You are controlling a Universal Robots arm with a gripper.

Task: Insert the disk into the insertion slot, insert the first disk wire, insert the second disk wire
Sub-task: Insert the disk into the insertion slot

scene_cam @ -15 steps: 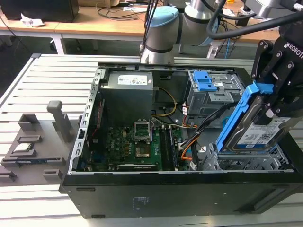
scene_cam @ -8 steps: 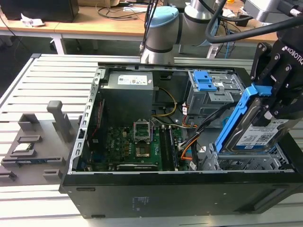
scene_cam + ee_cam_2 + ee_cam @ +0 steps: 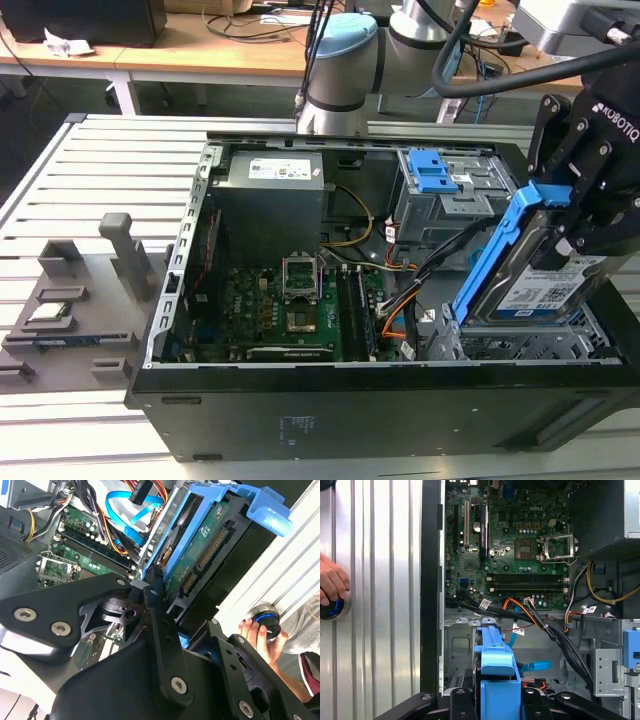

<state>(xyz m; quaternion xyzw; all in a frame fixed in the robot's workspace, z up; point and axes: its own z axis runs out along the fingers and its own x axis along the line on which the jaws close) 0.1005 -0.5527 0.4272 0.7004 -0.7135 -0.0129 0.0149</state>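
My gripper (image 3: 577,232) is shut on the disk (image 3: 535,285), a silver drive with a white and blue label in a bright blue carrier (image 3: 497,250). The disk hangs tilted on edge just above the insertion slot (image 3: 505,347), the low perforated grey cage at the case's front corner on the exterior view's right. The second wrist view shows the drive's green circuit side (image 3: 200,545) and a black finger (image 3: 155,590) pressed against the carrier. In the first wrist view the red-orange first disk wire (image 3: 520,611) and the light blue second disk wire (image 3: 536,666) lie loose beside the carrier (image 3: 495,665).
A taller grey cage with blue latch tabs (image 3: 445,190) stands behind the slot. Thick black cables (image 3: 440,262) run between the motherboard (image 3: 290,310) and the cages. Outside the case wall, a person's hand (image 3: 330,582) rests on a blue-lit button (image 3: 329,608).
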